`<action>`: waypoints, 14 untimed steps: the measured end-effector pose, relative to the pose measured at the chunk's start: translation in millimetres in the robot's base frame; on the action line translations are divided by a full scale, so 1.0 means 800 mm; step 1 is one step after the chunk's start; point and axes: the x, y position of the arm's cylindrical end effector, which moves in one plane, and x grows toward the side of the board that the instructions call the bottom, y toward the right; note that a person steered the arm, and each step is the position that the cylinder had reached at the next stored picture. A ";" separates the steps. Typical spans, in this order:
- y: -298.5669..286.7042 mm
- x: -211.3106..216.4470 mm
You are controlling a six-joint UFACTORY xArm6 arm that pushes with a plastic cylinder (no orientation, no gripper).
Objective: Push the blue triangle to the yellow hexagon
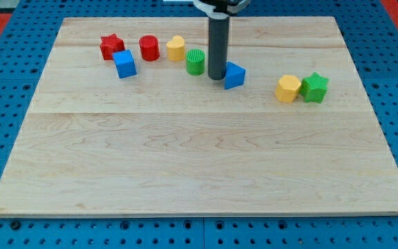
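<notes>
The blue triangle (234, 75) lies on the wooden board right of centre, near the view's top. My tip (217, 77) stands just at its left side, touching or nearly touching it. The yellow hexagon (288, 88) sits further to the view's right and slightly lower, with a gap of bare board between it and the triangle. The dark rod rises straight up from the tip to the view's top edge.
A green star (315, 87) touches the yellow hexagon's right side. A green cylinder (195, 61) stands just left of the rod. Further left are a yellow block (176, 48), a red cylinder (149, 48), a blue cube (124, 63) and a red star (111, 46).
</notes>
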 end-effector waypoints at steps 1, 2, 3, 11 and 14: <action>0.039 0.000; 0.047 -0.016; 0.058 -0.056; 0.073 -0.025; 0.086 -0.022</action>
